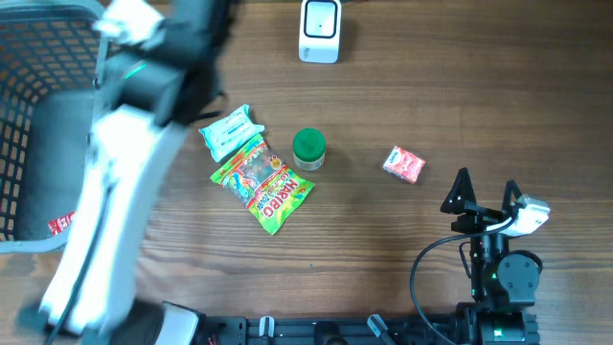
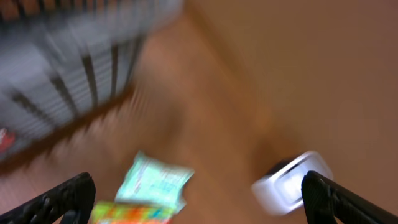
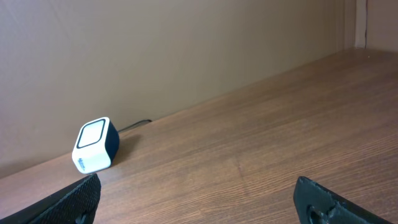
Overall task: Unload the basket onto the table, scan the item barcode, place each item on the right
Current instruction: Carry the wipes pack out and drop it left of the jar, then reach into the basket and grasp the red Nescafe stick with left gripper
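Grey wire basket (image 1: 17,120) at the far left corner of the wooden surface (image 1: 383,105). Inside it is a small red packet; what it is cannot be told.

White left arm (image 1: 115,211), blurred, runs from the near edge up along the left side. Left end effector (image 2: 198,186) is released: in its wrist view the two dark fingers (image 2: 65,199) stand wide apart with nothing between them. That view is smeared with motion.

Four candidate items lie loose around the middle of the surface, none gripped:
- teal-and-white packet (image 1: 230,132), flat, its lower edge meeting the gummy bag
- green-and-orange gummy bag (image 1: 261,182), flat, set diagonally
- green-lidded jar (image 1: 308,147), upright, just beside the bag's right corner; contact cannot be told
- red packet (image 1: 403,164), alone, well apart toward the right edge

White scanner (image 1: 319,31) stands at the far edge, about midway along it, with a dark cable behind it in the right wrist view.

Right end effector (image 1: 487,195) sits low near the near edge, right of centre, released and empty, pointing toward the far edge.
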Controlling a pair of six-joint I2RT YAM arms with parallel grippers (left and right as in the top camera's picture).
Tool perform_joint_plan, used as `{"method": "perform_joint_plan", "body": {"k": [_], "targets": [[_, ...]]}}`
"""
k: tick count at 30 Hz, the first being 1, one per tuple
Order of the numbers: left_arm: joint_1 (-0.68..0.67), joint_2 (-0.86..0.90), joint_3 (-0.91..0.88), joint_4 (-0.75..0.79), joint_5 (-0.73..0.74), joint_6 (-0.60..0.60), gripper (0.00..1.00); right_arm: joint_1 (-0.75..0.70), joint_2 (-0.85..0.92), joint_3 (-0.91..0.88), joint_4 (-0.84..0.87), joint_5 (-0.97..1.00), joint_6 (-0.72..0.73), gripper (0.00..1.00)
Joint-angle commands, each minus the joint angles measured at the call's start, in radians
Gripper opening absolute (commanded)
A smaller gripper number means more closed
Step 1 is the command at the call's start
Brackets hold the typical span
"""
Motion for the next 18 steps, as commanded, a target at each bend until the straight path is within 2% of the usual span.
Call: {"method": "perform_joint_plan", "body": {"k": [1, 2, 3, 5, 7, 9, 13, 16, 18], "targets": [[0.076, -0.14, 0.01, 0.018, -0.117, 0.171, 1.0, 0.005, 0.0, -0.001, 0.003, -0.012, -0.017, 1.0], [0.109, -0.169, 0.01, 0.003, -0.175, 0.163, 0.98, 0.005, 0.0, -0.001, 0.003, -0.012, -0.017, 1.0], [0.146, -0.188, 0.01, -0.014, -0.206, 0.116, 1.0, 0.005, 0.0, -0.001, 0.003, -0.012, -0.017, 1.0], [0.264, -0.21, 0.01, -0.059, -0.185, -0.007, 1.0, 0.005, 0.0, -0.001, 0.003, -0.012, -0.017, 1.0], [0.411, -0.205, 0.008, -0.133, -0.08, -0.116, 1.0, 0.005, 0.0, -0.001, 0.003, -0.012, -0.017, 1.0], [0.621, -0.169, -0.003, -0.243, 0.1, -0.246, 1.0, 0.005, 0.0, -0.001, 0.003, -0.012, -0.017, 1.0], [0.837, -0.088, -0.075, -0.263, 0.288, -0.265, 1.0, 0.005, 0.0, -0.001, 0.003, -0.012, -0.017, 1.0], [0.914, -0.009, -0.179, -0.239, 0.377, -0.266, 1.0, 0.005, 0.0, -0.001, 0.003, -0.012, -0.017, 1.0], [0.925, 0.04, -0.257, -0.188, 0.379, -0.266, 1.0, 0.005, 0.0, -0.001, 0.003, -0.012, -0.017, 1.0]]}}
